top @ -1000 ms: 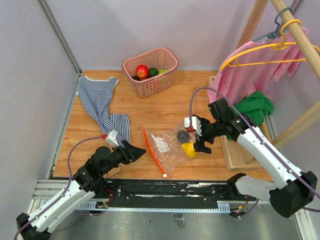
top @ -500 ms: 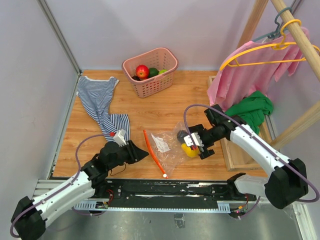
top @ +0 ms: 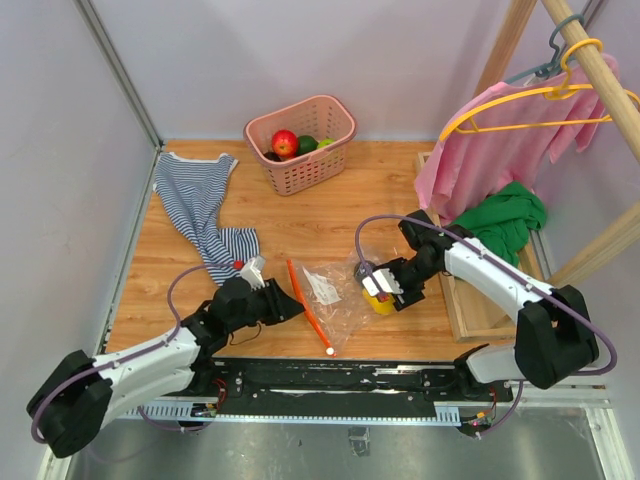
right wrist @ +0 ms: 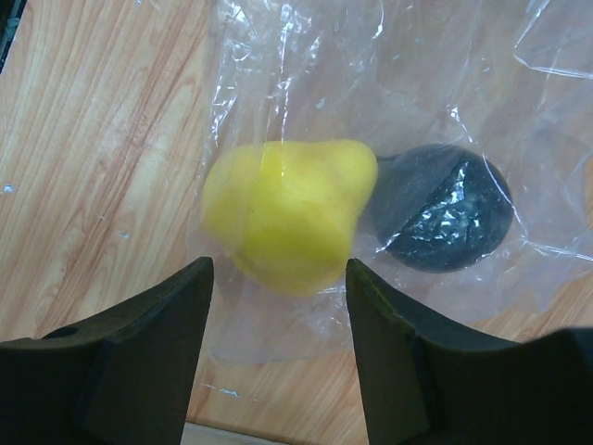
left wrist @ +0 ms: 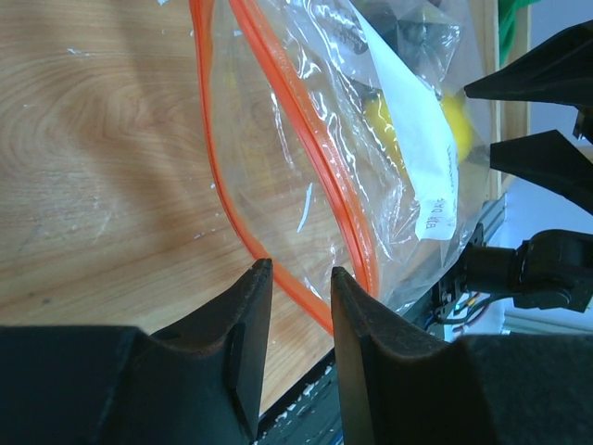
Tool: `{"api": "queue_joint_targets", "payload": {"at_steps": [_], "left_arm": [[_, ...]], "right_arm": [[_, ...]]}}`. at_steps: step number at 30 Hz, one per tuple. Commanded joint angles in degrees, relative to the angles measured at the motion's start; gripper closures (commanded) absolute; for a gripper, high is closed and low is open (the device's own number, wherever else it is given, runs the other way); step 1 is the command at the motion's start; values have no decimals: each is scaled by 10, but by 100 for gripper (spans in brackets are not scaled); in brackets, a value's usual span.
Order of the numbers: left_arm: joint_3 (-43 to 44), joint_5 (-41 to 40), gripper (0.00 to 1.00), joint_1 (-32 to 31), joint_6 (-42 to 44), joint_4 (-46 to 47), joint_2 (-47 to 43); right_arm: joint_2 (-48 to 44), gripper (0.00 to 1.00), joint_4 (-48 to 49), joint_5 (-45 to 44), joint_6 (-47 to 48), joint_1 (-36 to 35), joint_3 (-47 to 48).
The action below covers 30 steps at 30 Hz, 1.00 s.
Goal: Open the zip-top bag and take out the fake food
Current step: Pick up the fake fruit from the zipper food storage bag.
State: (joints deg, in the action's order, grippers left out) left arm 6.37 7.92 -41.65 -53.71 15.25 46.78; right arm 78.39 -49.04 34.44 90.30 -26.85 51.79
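Status: bag (top: 335, 290) flat on table (top: 400, 200), zip strip (left wrist: 278, 102) parted; yellow fruit (right wrist: 287, 213) and dark fruit (right wrist: 445, 209) inside, apple (top: 285, 142) in basket (top: 335, 150)
left claw (left wrist: 298, 278) narrow at strip middle, nothing pinched; right claw (right wrist: 278, 264) wide astride yellow fruit
Two pieces left to remove

We look straight down between the two black fingers (right wrist: 139, 362) of the right gripper (right wrist: 278, 273), which stand apart at the bottom edge, one on each side of a yellow pear-shaped plastic fruit (right wrist: 287, 209). The fruit lies under a clear, crinkled plastic bag (right wrist: 315, 65) on a light wood-grain table (right wrist: 83, 139), its lower end dipping between the fingertips, and we cannot tell whether they touch it. Just to its right, under the same plastic, we see a dark, almost black round piece (right wrist: 445, 222) with glints of light on it.
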Motion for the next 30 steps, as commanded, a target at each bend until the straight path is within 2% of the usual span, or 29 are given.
{"api": "queue_joint_targets", "payload": {"at_steps": [1, 7, 15, 23, 25, 30], "left_arm": [[6, 28, 64, -2, 17, 85, 48], [12, 52, 63, -2, 13, 145, 110], [20, 66, 60, -2, 9, 181, 152], [28, 85, 55, -3, 3, 213, 191], [30, 85, 54, -3, 4, 213, 193], [28, 83, 53, -3, 4, 211, 188]], "right_arm": [[3, 42, 4, -11, 9, 12, -8], [19, 52, 18, -2, -1, 12, -20], [26, 78, 58, 36, -41, 7, -35], [30, 91, 106, 46, -106, -38, -39], [34, 90, 119, 42, -121, -49, -35], [36, 65, 102, 46, -139, -55, -9]]}}
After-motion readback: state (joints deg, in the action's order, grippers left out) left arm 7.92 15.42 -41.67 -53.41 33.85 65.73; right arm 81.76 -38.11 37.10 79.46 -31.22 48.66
